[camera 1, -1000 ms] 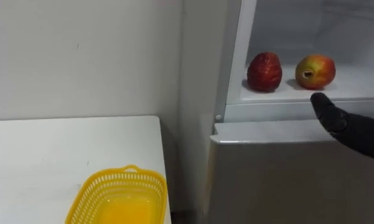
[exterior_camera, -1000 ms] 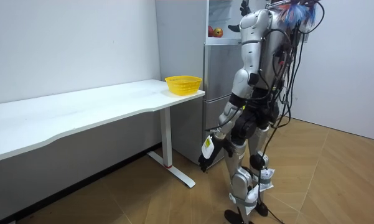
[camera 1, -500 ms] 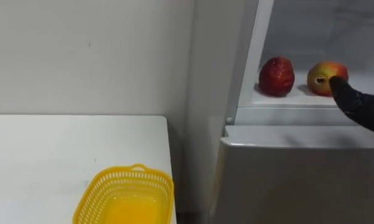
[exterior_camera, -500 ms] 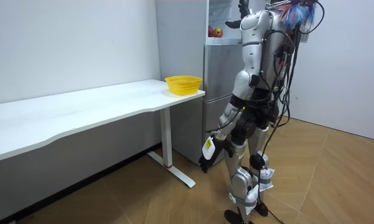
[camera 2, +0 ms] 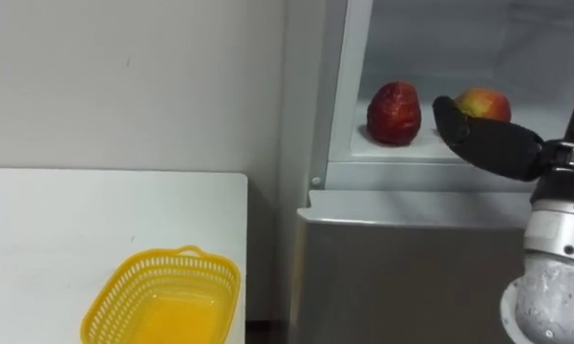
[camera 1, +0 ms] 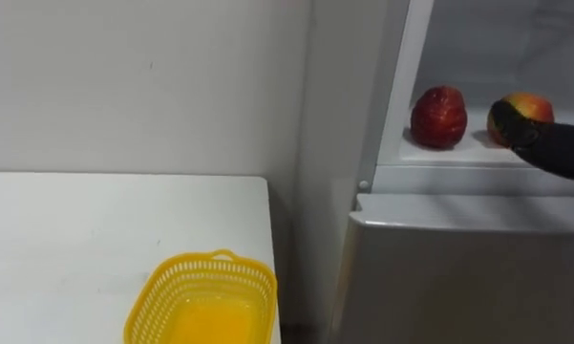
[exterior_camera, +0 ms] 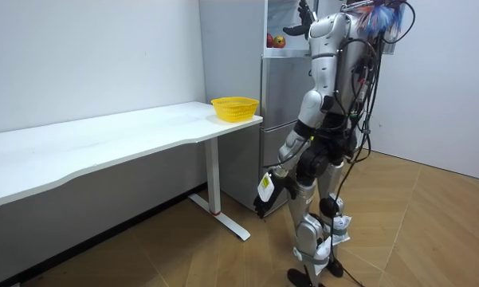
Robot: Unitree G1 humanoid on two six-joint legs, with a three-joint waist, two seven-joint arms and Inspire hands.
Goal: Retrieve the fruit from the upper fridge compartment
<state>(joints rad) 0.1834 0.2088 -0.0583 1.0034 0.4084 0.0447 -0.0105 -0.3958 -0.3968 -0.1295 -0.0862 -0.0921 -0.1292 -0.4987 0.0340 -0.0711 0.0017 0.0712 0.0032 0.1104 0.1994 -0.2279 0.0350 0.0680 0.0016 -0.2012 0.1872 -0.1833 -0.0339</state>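
The yellow-red apple (camera 2: 484, 102) sits on the white shelf (camera 1: 456, 155) of the fridge's open upper compartment (camera 2: 430, 38), at the right, its skin red at the edge and yellowing over the top; just to its left, apart from it, stands a red apple (camera 1: 438, 118), darker and taller, with faint ribs down its sides; the right hand (camera 2: 487, 143) comes in from the right and lies across the near lower side of the yellow-red apple, its dark thumb pointing left across the apple, its fingers pointing up; whether the thumb touches the apple cannot be told; below the shelf is the closed lower door (camera 1: 458, 277) of the fridge; to the left stands a white desk (camera 1: 76, 248) against a pale wall (camera 1: 143, 76), with an empty yellow basket (camera 1: 210, 259) at its near right corner; in the room view the robot stands upright facing the fridge, right arm raised to the compartment, left hand (exterior_camera: 259, 209) hanging low beside its thigh.
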